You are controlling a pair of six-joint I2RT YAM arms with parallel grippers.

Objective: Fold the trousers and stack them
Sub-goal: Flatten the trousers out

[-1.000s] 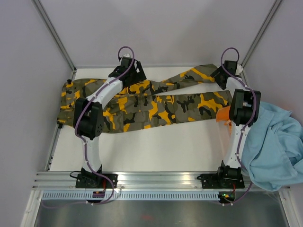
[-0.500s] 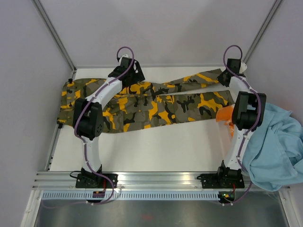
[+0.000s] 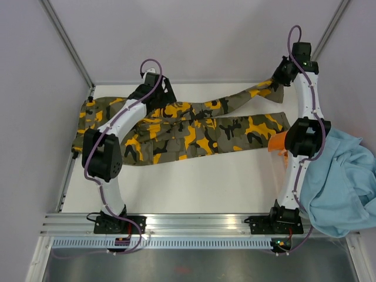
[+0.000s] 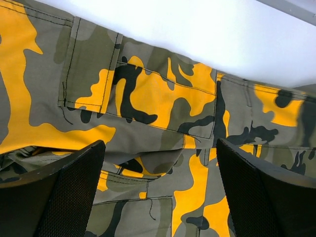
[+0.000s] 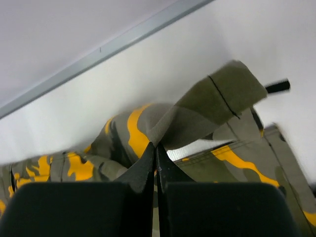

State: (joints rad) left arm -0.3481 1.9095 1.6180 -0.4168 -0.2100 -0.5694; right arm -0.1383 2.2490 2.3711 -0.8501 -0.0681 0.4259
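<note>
The camouflage trousers (image 3: 194,132) lie spread across the far half of the white table (image 3: 194,188), waist at the left, two legs running right. My left gripper (image 3: 160,94) hangs open just above the seat area; in the left wrist view its fingers (image 4: 74,187) straddle a pocket flap of the trousers (image 4: 148,94) without pinching cloth. My right gripper (image 3: 281,77) is shut on the end of the far leg and holds it raised off the table at the back right. In the right wrist view the gripper (image 5: 157,145) pinches a fold of the trousers (image 5: 197,113) near the hem.
A light-blue garment (image 3: 343,176) is heaped off the table's right side, with an orange garment (image 3: 277,144) peeking out beside the right arm. An aluminium rail (image 3: 200,223) runs along the near edge. Grey walls and slanted frame posts (image 3: 67,41) close in the back.
My right gripper has shut on the far leg's end and lifted it up and back to the right. The left arm has shifted slightly left, still open.
</note>
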